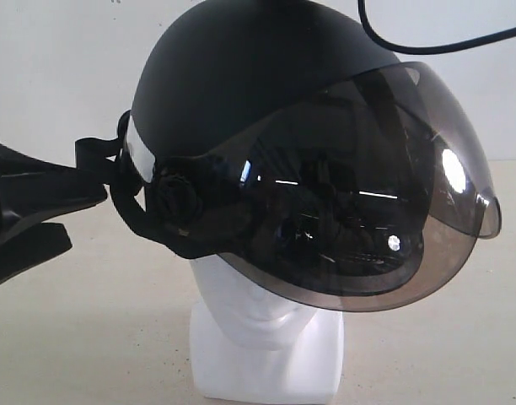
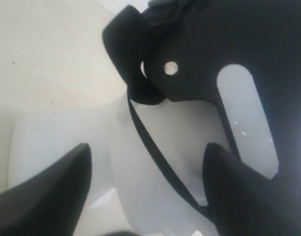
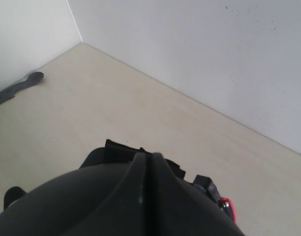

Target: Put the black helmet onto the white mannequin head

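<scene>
The black helmet [image 1: 241, 93] sits on the white mannequin head [image 1: 254, 308], and its smoky visor [image 1: 376, 194] hangs down over the face. Only the chin and the blocky neck base [image 1: 266, 363] show below it. My left gripper [image 1: 85, 219] is open at the helmet's rear left, level with the loose strap end [image 1: 94, 152]. In the left wrist view its fingers [image 2: 57, 189] straddle the white head [image 2: 175, 128], a thin black strap [image 2: 155, 157] runs between them, and the helmet's edge [image 2: 214, 49] is just beyond. My right gripper [image 3: 149, 158] is shut, with nothing visible between its fingers, over a dark rounded surface.
The pale table [image 1: 89, 337] stretches round the base. White walls [image 3: 190, 49] meet in a corner behind it. A dark flat tool-like shape [image 3: 17, 86] lies on the table near one wall. A black cable [image 1: 435, 46] arcs above the visor.
</scene>
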